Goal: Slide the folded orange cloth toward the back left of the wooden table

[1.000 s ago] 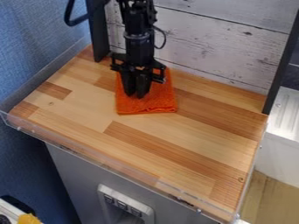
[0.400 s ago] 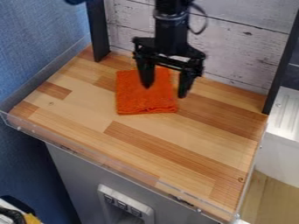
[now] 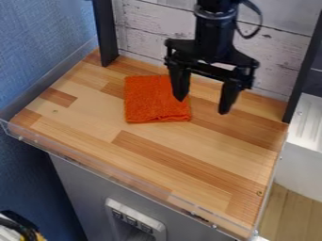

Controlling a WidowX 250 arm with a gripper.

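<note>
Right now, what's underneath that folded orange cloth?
The folded orange cloth lies on the wooden tabletop, whose boards show all around it. Whatever is directly beneath is covered, so I can't tell. One finger of the open gripper overlaps its right edge in the picture.

wooden tabletop (image 3: 135,162), light and darker brown, folded orange cloth (image 3: 148,100) on it

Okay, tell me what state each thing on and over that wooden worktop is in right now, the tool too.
Tool: open, nothing between its fingers, pointing down near the cloth's right side.
Orange cloth: folded, lying flat on the worktop.
Black cable: bent in a loop beside the arm.
</note>
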